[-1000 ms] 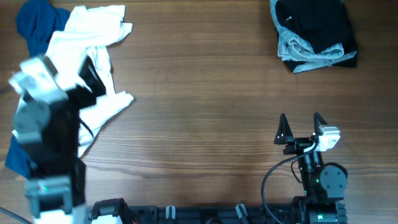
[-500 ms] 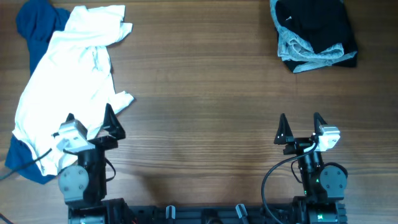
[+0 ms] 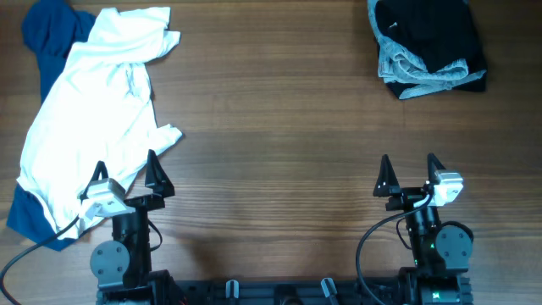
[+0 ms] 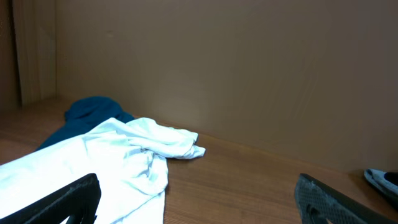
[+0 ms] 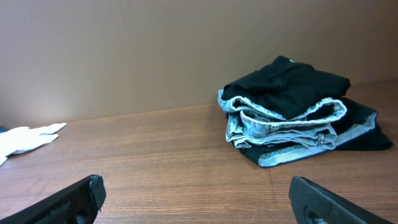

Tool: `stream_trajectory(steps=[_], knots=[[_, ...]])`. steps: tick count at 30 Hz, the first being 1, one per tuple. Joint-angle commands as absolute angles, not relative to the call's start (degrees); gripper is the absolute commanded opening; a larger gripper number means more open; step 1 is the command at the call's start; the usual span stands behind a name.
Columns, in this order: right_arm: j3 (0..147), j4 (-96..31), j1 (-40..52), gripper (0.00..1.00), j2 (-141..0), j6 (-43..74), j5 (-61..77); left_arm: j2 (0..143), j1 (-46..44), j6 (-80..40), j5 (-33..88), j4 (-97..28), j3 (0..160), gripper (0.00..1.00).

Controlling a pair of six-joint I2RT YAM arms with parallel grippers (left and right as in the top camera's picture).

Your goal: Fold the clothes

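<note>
A crumpled white shirt lies at the table's left, over a blue garment that shows at the far left corner and at the near left. Both also show in the left wrist view, the white shirt in front of the blue garment. A folded stack of black and light-blue clothes sits at the far right; it also shows in the right wrist view. My left gripper is open and empty at the shirt's near edge. My right gripper is open and empty over bare wood.
The wooden table spans the view. A brown wall stands behind its far edge. The arm bases and cables sit along the near edge.
My left arm has pulled back from over the white shirt to its resting pose at the near left, gripper open. The shirt lies uncovered. The right arm has not moved.
</note>
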State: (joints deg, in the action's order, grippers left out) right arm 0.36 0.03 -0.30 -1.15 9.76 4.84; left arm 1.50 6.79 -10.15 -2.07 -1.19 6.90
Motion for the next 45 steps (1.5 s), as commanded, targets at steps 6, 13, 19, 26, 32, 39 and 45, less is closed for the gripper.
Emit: stream_trajectory(steps=[6,13,19,26,32,39,45], knots=[[0.3,0.2,0.0,1.0,-0.6,9.0,4.2,0.1,6.5,-9.5,-1.4,0.7,5.1,1.0],[0.3,0.2,0.0,1.0,-0.6,9.0,4.2,0.1,6.5,-9.4,-1.6,9.5,1.3,1.0],[0.3,0.2,0.0,1.0,-0.6,9.0,4.2,0.1,6.5,-9.5,-1.5,8.7,0.3,1.0],[0.3,0.2,0.0,1.0,-0.6,9.0,4.2,0.1,6.5,-9.4,0.8,-4.3,0.3,1.0],[0.3,0.2,0.0,1.0,-0.6,9.0,4.2,0.2,6.5,-9.4,0.8,-4.3,0.3,1.0],[0.3,0.2,0.0,1.0,-0.6,9.0,4.2,0.2,6.5,-9.4,0.8,-4.3,0.3,1.0],[0.3,0.2,0.0,1.0,-0.6,9.0,4.2,0.2,6.5,-9.4,0.8,-4.3,0.3,1.0]])
